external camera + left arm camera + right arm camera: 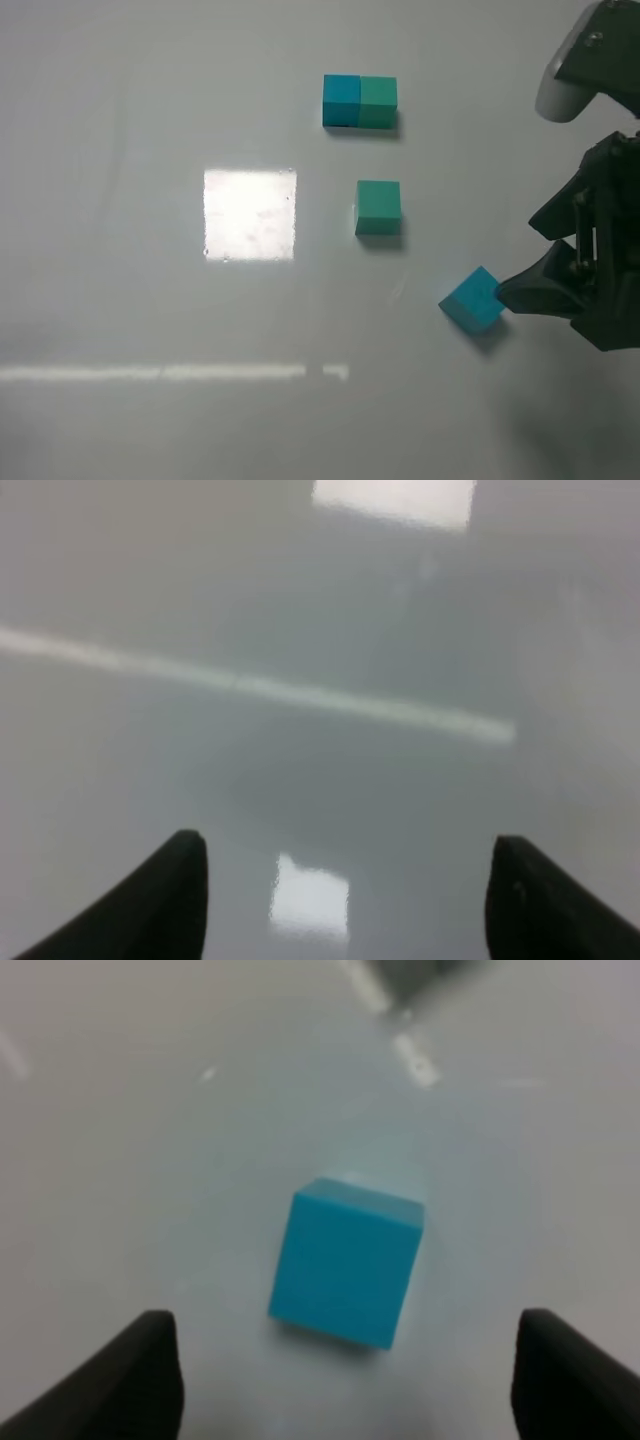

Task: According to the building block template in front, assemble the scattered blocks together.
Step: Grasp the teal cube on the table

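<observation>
The building block template point(359, 101), a blue and green two-tone bar, lies at the far middle of the table. The loose teal-green cube point(378, 207) sits just in front of it. The loose blue cube point(472, 299) point(345, 1265) lies nearer and to the right, turned at an angle. My right gripper point(520, 258) point(345, 1380) is open just right of the blue cube. In the right wrist view the cube lies ahead of its fingertips, not between them. My left gripper point(348, 900) is open over bare table with nothing between its fingers; the high view does not show it.
The white glossy table point(120, 120) carries a bright square glare patch point(250, 214) left of the green cube and a thin light streak point(170, 373) nearer the front. The right arm's body point(590, 60) fills the right edge.
</observation>
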Available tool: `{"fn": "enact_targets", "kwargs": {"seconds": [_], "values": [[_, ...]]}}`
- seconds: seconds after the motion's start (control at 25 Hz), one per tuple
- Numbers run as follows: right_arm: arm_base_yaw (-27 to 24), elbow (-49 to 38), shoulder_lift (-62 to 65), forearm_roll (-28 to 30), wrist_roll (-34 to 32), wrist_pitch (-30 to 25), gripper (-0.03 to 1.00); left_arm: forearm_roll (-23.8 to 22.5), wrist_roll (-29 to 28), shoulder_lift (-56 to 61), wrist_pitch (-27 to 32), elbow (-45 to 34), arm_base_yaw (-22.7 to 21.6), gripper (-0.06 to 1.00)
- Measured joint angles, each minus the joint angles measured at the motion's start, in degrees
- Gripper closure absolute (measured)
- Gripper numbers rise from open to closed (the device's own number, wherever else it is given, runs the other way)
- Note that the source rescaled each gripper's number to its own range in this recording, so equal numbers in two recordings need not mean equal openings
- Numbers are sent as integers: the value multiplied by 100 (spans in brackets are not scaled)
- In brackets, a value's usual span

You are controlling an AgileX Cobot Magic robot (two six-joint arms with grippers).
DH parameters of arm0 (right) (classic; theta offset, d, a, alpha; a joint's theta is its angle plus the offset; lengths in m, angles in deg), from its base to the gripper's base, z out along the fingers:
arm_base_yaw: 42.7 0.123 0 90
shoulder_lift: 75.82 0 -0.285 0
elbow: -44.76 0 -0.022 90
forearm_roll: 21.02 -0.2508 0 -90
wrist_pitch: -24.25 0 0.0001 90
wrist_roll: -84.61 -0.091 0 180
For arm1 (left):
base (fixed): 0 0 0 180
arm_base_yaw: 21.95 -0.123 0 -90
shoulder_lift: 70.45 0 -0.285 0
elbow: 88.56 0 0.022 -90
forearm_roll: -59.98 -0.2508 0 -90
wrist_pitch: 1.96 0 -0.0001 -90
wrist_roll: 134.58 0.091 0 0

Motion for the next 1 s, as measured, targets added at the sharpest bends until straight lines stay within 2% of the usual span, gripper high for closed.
{"fn": "enact_targets", "kwargs": {"seconds": [0.24,0.36,0.52,0.64,0.72,0.92,1.0], "values": [[128,0,-405,140,-704,257,18,0,11,0,0,0,0,37],[489,0,-532,272,-1063,328,18,0,62,0,0,0,0,37],[1107,0,-549,1264,-1958,283,18,0,104,0,0,0,0,37],[1318,0,-549,1853,-2450,95,18,0,104,0,0,0,0,37],[1325,0,-551,1882,-2581,24,16,0,108,0,0,0,0,37],[1327,-35,-588,1585,-2717,-11,0,0,116,0,0,0,0,37],[1327,-129,-590,1547,-2852,1,-2,0,116,0,0,0,0,37]]}}
